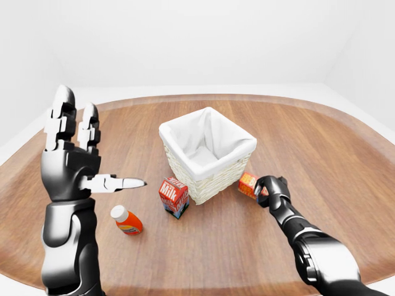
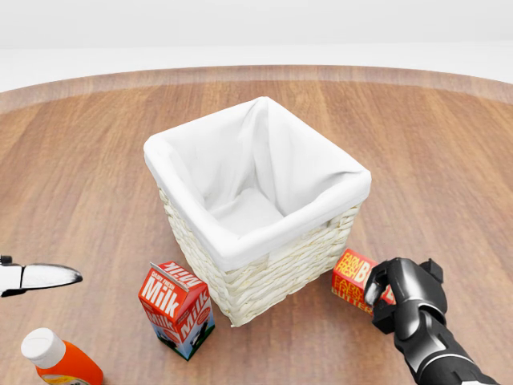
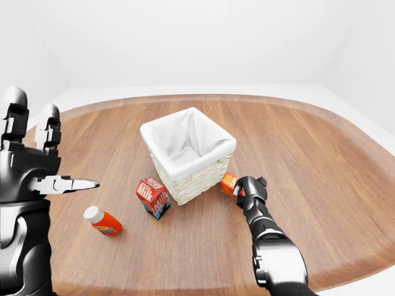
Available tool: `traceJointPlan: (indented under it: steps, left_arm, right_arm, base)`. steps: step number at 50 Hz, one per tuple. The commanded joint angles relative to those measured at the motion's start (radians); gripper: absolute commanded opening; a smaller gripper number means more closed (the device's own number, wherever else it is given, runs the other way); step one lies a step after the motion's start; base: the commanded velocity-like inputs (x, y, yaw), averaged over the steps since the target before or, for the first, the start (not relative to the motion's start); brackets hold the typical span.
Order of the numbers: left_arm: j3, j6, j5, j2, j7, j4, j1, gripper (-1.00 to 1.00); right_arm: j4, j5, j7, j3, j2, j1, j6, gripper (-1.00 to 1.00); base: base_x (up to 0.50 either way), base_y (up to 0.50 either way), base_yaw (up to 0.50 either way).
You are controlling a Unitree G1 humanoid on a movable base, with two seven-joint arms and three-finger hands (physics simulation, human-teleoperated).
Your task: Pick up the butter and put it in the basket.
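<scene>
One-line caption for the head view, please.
Right robot hand closes around the butter beside the cloth-lined basket; milk carton stands at lower left.

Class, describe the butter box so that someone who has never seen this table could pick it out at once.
Find the white-lined wicker basket in the middle of the wooden table. In the head view, the butter box lies at the basket's lower right corner, with the right hand closed round it. It is a flat red-and-orange carton, unlike the upright milk carton and orange bottle at lower left.
</scene>
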Motion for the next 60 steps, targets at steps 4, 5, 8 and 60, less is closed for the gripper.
traceJointPlan:
  steps: [4,5,8,60]
  left_arm:
    - [0.009,0.000,-0.029,-0.025,-0.011,-0.074,0.045,1.00]
    - [0.006,0.000,-0.026,-0.026,-0.010,-0.069,0.045,1.00]
    - [0.000,0.000,-0.020,-0.026,-0.008,-0.056,0.039,1.00]
    - [0.016,0.000,-0.051,-0.001,-0.004,0.067,0.018,1.00]
  right_arm:
    - [-0.007,-0.031,-0.042,0.000,-0.019,-0.001,-0.014,-1.00]
    - [-0.008,-0.028,-0.038,0.001,-0.021,-0.002,-0.014,-1.00]
    - [-0.016,-0.010,-0.023,0.001,-0.036,-0.014,-0.014,-1.00]
    - [-0.229,0.097,0.061,0.008,-0.185,-0.366,-0.014,-1.00]
  base:
    - [0.00,0.00,0.00]
    - [0.00,0.00,0.00]
    - [0.00,0.00,0.00]
    - [0.00,0.00,0.00]
